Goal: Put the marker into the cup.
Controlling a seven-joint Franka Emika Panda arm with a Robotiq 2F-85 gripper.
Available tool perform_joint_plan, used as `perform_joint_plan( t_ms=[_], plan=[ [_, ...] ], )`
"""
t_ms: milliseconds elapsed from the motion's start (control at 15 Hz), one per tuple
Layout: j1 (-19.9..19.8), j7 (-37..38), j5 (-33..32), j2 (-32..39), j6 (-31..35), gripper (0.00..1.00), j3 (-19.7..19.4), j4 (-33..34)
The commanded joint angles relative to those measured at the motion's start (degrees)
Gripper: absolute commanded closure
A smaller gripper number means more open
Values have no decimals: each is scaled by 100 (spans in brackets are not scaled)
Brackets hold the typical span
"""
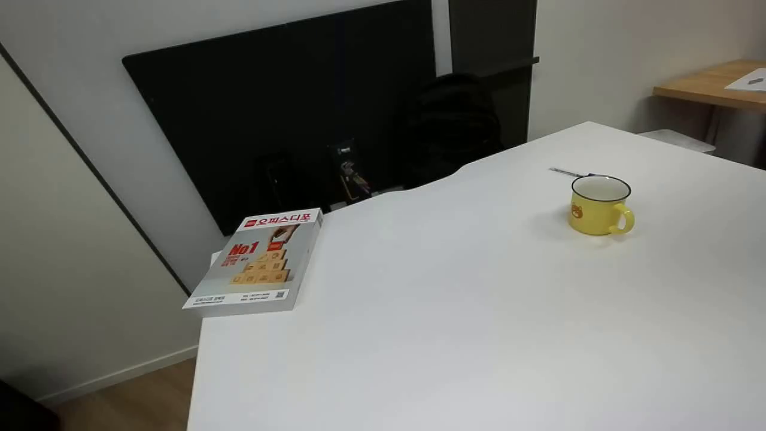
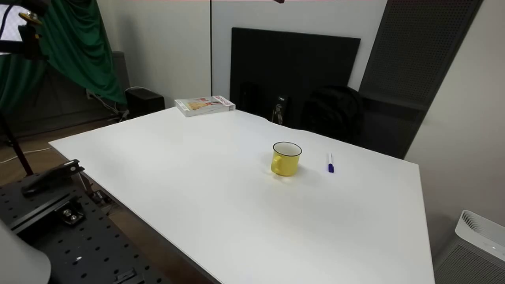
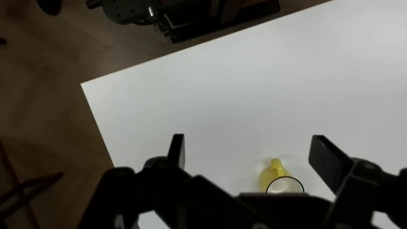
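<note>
The yellow cup stands upright on the white table in both exterior views [image 1: 592, 216] [image 2: 286, 165]. It has a white inside, a dark rim line and a side handle. The marker, a thin pale pen with a dark blue cap, lies on the table beside the cup, apart from it in an exterior view [image 2: 330, 162]. In an exterior view the cup partly hides the marker [image 1: 565, 172]. In the wrist view my gripper [image 3: 248, 149] is wide open and empty, above the table. The cup [image 3: 267, 179] shows below, partly hidden by the gripper body. The marker is out of the wrist view.
A thick red-and-white book [image 1: 257, 263] lies at the table's edge, far from the cup. The white table [image 2: 189, 165] ends at a straight edge beside a black perforated base plate [image 2: 90, 244]. A black backpack [image 2: 333, 114] stands behind the table.
</note>
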Motion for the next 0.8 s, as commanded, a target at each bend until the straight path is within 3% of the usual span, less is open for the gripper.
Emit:
perform_joint_plan(
  t_ms=[0, 333, 733],
  plan=[
    [-16, -7, 5, 6, -12, 0, 13, 13],
    [15, -1072, -345, 485, -212, 0, -129, 329],
    [-54, -1726, -724, 1542, 511, 0, -270, 1015]
  ],
)
